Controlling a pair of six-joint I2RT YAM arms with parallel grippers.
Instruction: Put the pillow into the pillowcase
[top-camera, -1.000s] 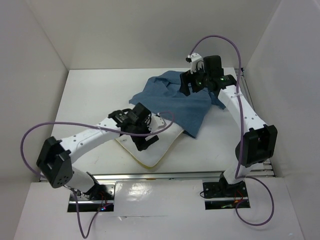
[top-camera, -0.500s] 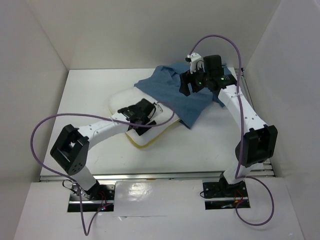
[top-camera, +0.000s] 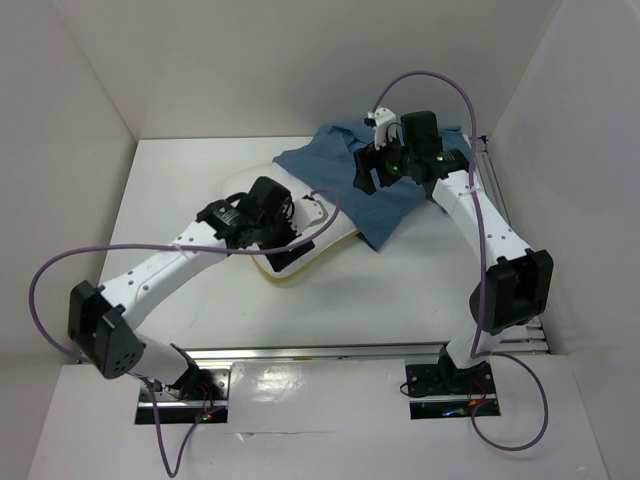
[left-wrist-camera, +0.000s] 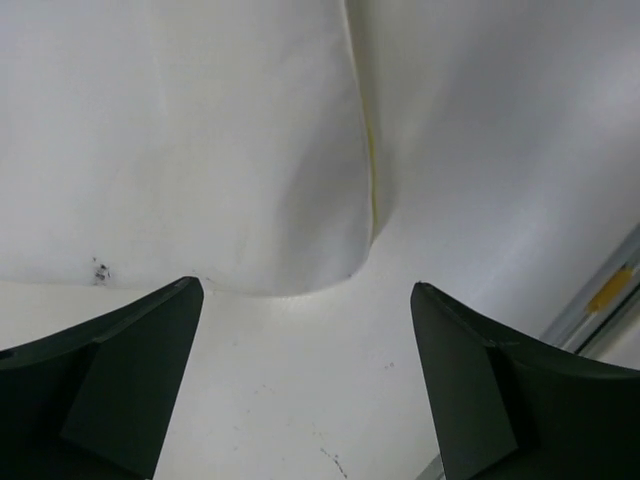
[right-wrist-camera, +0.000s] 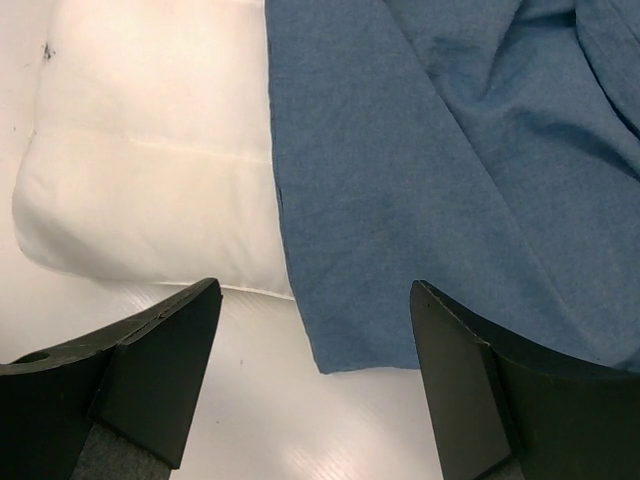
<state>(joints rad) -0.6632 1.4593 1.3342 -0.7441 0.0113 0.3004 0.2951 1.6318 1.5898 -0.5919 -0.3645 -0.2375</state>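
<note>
The cream pillow lies mid-table, its yellow-piped near edge toward the arms. The blue pillowcase is spread at the back right and overlaps the pillow's far right end. My left gripper hovers over the pillow, open. In the left wrist view the pillow's corner sits just beyond the left gripper, with bare table between the jaws. My right gripper hangs open above the pillowcase. In the right wrist view the pillowcase's corner lies beside the pillow, and the right gripper holds nothing.
White walls close in the table at the left, back and right. A metal rail runs along the near edge and also shows as the rail in the left wrist view. Purple cables loop from both arms.
The pillow has slid toward the back left, its far end now beside the pillowcase. The left gripper moved back with it. The pillowcase shifted slightly toward the back; the right gripper barely moved.
</note>
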